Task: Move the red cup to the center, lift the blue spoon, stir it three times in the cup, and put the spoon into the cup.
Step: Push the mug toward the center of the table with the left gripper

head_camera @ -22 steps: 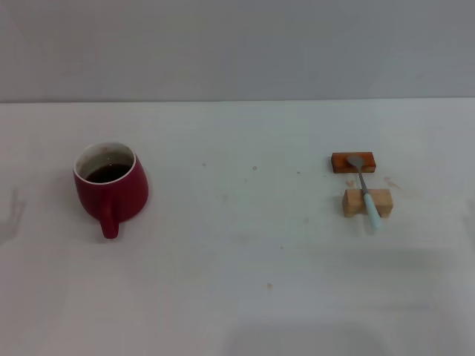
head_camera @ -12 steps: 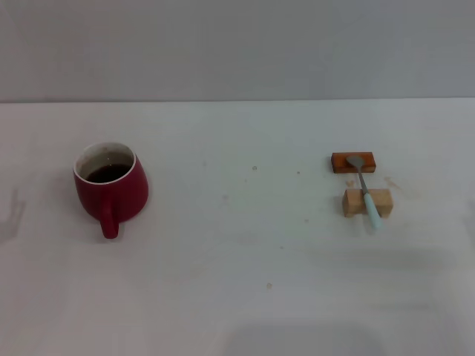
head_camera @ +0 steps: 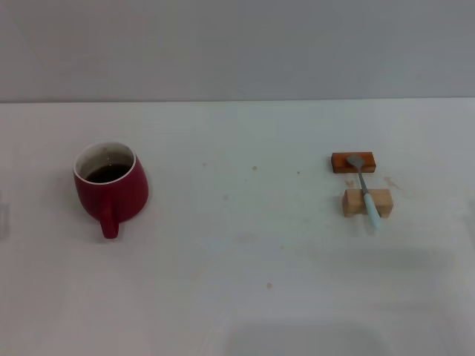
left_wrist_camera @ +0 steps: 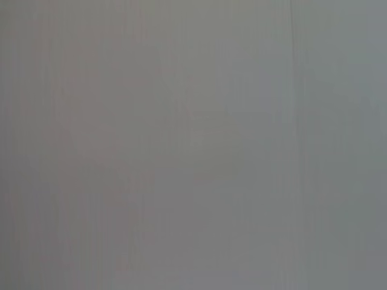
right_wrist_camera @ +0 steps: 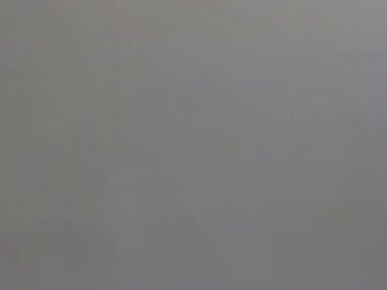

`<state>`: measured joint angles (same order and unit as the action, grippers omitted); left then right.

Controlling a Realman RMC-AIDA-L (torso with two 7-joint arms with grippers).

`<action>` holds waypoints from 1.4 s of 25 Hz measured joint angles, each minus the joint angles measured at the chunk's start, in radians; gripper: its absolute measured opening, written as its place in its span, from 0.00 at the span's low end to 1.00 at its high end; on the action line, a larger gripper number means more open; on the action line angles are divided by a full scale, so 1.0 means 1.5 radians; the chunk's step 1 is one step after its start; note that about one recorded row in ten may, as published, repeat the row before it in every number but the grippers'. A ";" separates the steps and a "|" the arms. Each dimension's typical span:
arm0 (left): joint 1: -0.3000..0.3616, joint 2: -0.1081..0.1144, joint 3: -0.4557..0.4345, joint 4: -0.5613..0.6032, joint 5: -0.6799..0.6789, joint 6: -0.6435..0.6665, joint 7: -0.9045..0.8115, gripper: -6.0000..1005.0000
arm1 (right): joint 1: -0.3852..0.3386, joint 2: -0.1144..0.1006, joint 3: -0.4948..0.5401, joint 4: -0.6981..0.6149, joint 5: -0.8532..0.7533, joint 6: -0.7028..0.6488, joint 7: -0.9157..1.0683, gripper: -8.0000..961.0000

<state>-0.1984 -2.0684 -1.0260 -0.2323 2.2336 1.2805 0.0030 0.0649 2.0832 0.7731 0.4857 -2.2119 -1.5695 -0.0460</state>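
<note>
Inspector A: At inspection the red cup [head_camera: 110, 185] stood on the white table [head_camera: 245, 297], far off to the robot's left of the blue spoon [head_camera: 364, 189], holding dark liquid, its loop handle turned toward the robot.

Inspector B: And the spoon itself?

Inspector A: It lay bridged across two small blocks, its grey bowl on the orange-brown block [head_camera: 353, 162] and its pale handle over the tan wooden block [head_camera: 367, 202]. Its long axis ran from the far block toward the robot, the handle end overhanging the tan block on the near side.

Inspector B: State of the grippers?

Inspector A: Neither gripper appeared in the head view, and both wrist views showed only a blank grey field. Whether their fingers stood wide, narrow or held anything could not be told.

Inspector B: Your judgement on the first move?

Inspector A: The cup was well to the left of the spoon, not yet at the center, so the left arm seemed the nearer one for it; the spoon would fall to the right arm
</note>
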 joint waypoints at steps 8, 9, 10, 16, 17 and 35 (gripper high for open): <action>-0.024 0.001 0.000 0.007 0.003 -0.034 0.051 0.53 | 0.003 0.000 0.003 -0.001 0.000 -0.001 0.000 0.86; -0.031 0.001 0.002 0.010 0.004 -0.041 0.063 0.51 | 0.003 0.000 0.003 -0.001 0.000 -0.001 0.000 0.86; -0.038 0.002 0.002 0.014 0.006 -0.050 0.076 0.46 | 0.003 0.000 0.004 -0.001 0.000 -0.001 0.000 0.86; -0.073 0.002 0.003 0.035 0.008 -0.093 0.156 0.14 | 0.003 0.000 0.006 -0.002 0.000 -0.001 0.000 0.86; -0.079 0.002 0.003 0.037 0.008 -0.098 0.170 0.07 | 0.003 0.000 0.006 -0.003 0.000 -0.001 0.000 0.86; -0.125 0.006 0.105 0.069 0.018 -0.163 0.339 0.00 | -0.001 -0.001 0.008 -0.005 0.001 -0.007 0.000 0.86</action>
<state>-0.3856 -2.0596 -0.8689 -0.1283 2.2613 1.0362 0.5109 0.0630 2.0815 0.7854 0.4789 -2.2105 -1.5806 -0.0460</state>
